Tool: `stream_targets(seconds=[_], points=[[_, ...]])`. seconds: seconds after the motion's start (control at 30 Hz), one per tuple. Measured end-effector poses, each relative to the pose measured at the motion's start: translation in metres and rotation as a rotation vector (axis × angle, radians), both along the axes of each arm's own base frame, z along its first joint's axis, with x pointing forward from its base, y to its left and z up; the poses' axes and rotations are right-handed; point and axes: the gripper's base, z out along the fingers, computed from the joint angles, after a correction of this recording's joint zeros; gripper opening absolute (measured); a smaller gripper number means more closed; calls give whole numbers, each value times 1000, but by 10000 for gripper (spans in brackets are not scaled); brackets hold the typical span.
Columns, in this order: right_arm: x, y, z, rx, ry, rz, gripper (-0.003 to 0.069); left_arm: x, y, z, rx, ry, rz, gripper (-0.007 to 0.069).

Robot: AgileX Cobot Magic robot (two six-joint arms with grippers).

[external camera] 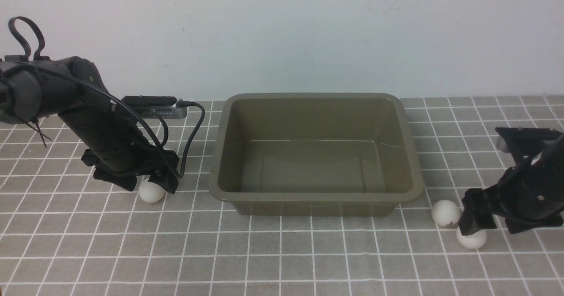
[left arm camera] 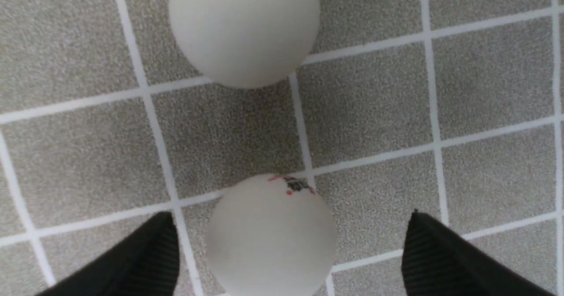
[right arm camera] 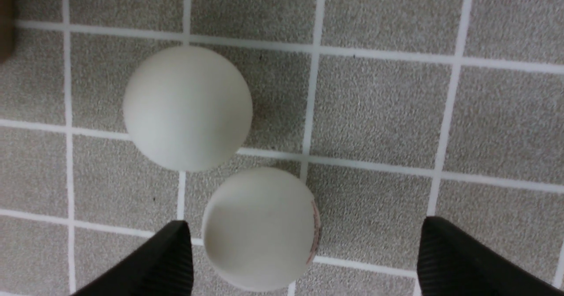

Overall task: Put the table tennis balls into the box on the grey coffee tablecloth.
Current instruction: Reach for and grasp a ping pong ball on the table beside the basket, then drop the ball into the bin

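The olive-brown box (external camera: 315, 153) stands empty in the middle of the grey checked tablecloth (external camera: 282, 260). My left gripper (external camera: 150, 182) is open and low over the cloth left of the box. In the left wrist view a ball with a small dark mark (left arm camera: 271, 238) lies between the fingers of the left gripper (left arm camera: 291, 214), touching neither, and a second ball (left arm camera: 244, 27) lies beyond. The front view shows only one ball (external camera: 151, 191) there. My right gripper (external camera: 489, 225) is open right of the box, with a ball (right arm camera: 260, 227) between its fingers (right arm camera: 305, 221) and another ball (right arm camera: 187, 109) beside it.
The two right-hand balls (external camera: 471, 238) (external camera: 446, 212) lie close to the box's right front corner. A dark camera bar with a black cable (external camera: 152, 104) sits on the left wrist, near the box's far left corner. A pale wall closes the back.
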Motion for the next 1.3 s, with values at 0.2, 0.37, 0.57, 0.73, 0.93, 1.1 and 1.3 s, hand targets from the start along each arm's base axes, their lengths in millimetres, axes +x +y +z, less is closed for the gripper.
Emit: stream_targets(seconds=[0.2,0.37,0.57,0.73,0.93,1.1,1.3], points=[[3,1,-9,9,24,1,615,0,0,-13,-4,50,13,605],[6,3,-20,36,49,-23,461,0,0,-18,-1,73,13,462],[-4,3,-9,24,97,2,363,-1,-1,-9,-5,118,-7,352],[-20,14,59,104,-87,-14,363,-3,-6,42,-28,83,-41,351],[4,64,129,188,-381,159,363,-4,-71,102,-159,-140,-199,351],[40,106,125,199,-366,272,363,-4,-125,90,-180,-180,-343,351],[73,130,98,191,-189,289,503,4,-154,64,-160,-79,-372,497]])
